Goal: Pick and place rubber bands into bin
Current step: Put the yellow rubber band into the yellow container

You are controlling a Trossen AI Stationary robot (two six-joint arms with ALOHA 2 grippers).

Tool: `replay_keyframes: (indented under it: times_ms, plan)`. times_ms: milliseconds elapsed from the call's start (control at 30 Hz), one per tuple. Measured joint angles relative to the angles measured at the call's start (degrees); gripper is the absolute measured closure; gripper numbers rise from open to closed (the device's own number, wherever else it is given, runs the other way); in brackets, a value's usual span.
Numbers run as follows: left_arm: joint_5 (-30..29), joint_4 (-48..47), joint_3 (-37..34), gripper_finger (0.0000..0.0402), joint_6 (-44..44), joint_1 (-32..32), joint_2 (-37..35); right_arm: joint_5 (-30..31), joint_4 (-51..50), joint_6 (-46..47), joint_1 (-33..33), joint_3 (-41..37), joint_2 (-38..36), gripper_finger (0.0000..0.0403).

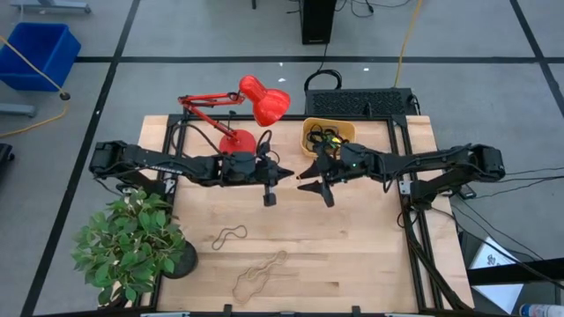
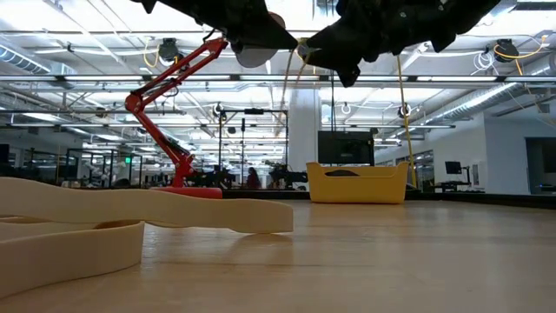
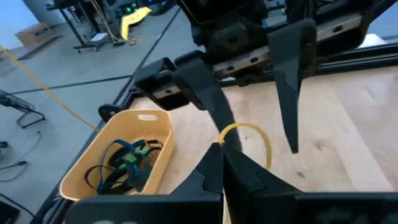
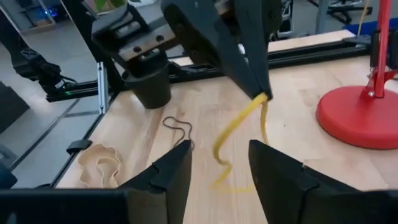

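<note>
Above the middle of the table (image 1: 352,264) my two grippers meet tip to tip, the left gripper (image 1: 284,173) reaching in from the left and the right gripper (image 1: 310,173) facing it just beside. My left fingers are pinched together on a yellow rubber band (image 4: 239,137), which dangles from their tips as a thin, twisted loop hanging down toward the wood; in the left wrist view the same band (image 3: 249,134) shows as a narrow yellow arc just past my closed tips. My right fingers stand spread apart, one on each side of the hanging loop without touching it. Near the front of the table, well apart from both grippers, a thin dark rubber band (image 1: 230,235) lies flat in a crumpled loop, and a wider tan rubber band (image 1: 257,277) lies folded in wavy bends beside it. The bin (image 1: 310,130), a small orange-yellow tray with rounded corners, sits at the back of the table just behind my right gripper, next to the red lamp (image 1: 256,101); inside it lies a tangle of black, blue and green bands (image 3: 124,163). How many bands are in that tangle I cannot make out. In the low view both grippers are cut off at the upper edge, and the bin's contents are hidden behind its wall.
</note>
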Motion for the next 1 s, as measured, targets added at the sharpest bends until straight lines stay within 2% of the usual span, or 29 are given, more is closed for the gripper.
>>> replay_keyframes:
  times_ms: [100, 300, 367, 767, 867, 1000]
  plan:
    - [-0.22, 0.05, 0.00, 0.0400, 0.53, 0.01, 0.00, 0.08, 0.29, 0.04, 0.02, -0.01, -0.02, 0.0279]
    - [-0.26, 0.15, 0.00, 0.0389, 0.42, 0.01, 0.00, 0.11, 1.89, -1.04, -0.01, -0.01, -0.06, 0.0376]
    - [-0.26, 0.59, 0.00, 0.0388, 0.41, 0.01, 0.00, 0.16, 1.68, -2.47, -0.01, -0.01, -0.05, 0.0395]
    - [-0.35, 1.80, 0.07, 0.0378, -1.82, -0.01, 0.00, 0.28, 1.95, -2.23, -0.03, -0.01, -0.04, 0.0401]
    - [-0.33, 1.71, 0.07, 0.0355, -3.44, -0.01, 0.00, 0.28, 2.02, -2.26, -0.03, -0.01, -0.04, 0.0402]
    - [-0.32, 0.25, 0.07, 0.0303, -3.97, -0.01, 0.00, 0.33, 1.98, -3.14, -0.18, -0.01, -0.28, 0.0402]
